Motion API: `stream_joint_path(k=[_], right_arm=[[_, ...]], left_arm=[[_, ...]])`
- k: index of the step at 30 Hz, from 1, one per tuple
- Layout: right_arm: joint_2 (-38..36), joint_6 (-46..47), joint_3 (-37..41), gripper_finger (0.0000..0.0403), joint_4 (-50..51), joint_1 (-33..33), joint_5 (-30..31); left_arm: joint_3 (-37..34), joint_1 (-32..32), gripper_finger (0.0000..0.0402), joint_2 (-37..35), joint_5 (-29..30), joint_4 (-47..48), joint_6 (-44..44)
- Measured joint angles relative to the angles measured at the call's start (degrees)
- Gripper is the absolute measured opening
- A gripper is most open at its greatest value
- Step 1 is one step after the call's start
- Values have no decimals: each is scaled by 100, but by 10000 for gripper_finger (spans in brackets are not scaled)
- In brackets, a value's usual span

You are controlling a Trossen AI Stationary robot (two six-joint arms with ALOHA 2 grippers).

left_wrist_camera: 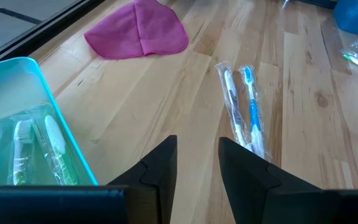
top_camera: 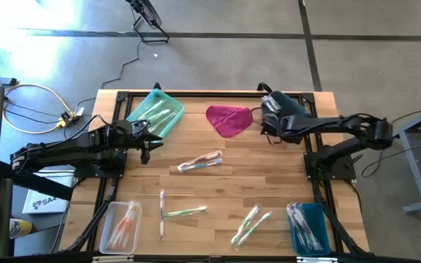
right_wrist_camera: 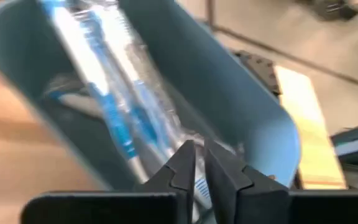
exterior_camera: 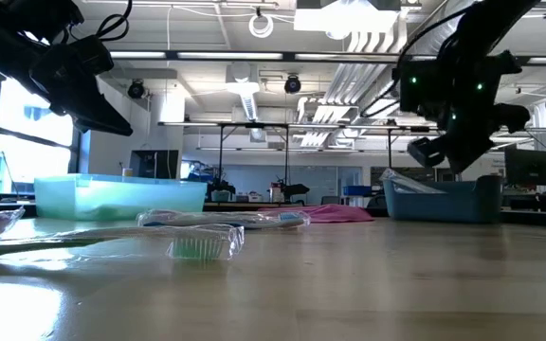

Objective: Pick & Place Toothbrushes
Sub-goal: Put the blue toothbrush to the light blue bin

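the toothbrushes (top_camera: 200,162) are thin, in clear shiny wrappers, with blue, green, pink or white handles. taking the magenta cloth (top_camera: 229,120) as landmark: one wrapped pair lies just in front of it mid-worktop, green ones fill the teal tray (top_camera: 154,113) to its left, blue ones sit in the blue bin (top_camera: 310,227) at the far front right, pink ones in the clear tray (top_camera: 120,226) at front left, and loose ones lie between. the left tool (left_wrist_camera: 197,158) hangs released beside the teal tray. the right tool (right_wrist_camera: 199,163) holds the rim of another blue bin by the cloth, fingers nearly closed. the worktop (top_camera: 269,179) is pale wood planks; behind is an open workshop.
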State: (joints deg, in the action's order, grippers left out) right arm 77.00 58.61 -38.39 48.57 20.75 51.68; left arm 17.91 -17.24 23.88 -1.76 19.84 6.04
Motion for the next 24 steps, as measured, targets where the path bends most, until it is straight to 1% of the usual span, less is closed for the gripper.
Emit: stream_joint_path(k=[4,11,13,17,19,21,24], right_arm=[[-525,-457,0,7,-83,0,-795],[-1214,-492,-1,3,-80,-15,-1648],[-1333,-487,-2,3,-116,-15,-2021],[-1389,-441,-2,3,-377,-41,-3170],[-1354,-453,-2,3,-637,-128,-3651],[-1275,-490,-2,3,-964,-290,-3884],[-1179,-638,-2,2,-1558,-547,-3946]], left_arm=[[0,-1,116,0,0,0,0],[0,-1,116,-1,-2,0,0],[0,1,116,-2,-2,0,2],[0,0,116,0,-4,0,1],[0,-1,116,0,-4,0,2],[0,1,116,0,-7,-2,2],[0,0,116,0,-28,-3,2]])
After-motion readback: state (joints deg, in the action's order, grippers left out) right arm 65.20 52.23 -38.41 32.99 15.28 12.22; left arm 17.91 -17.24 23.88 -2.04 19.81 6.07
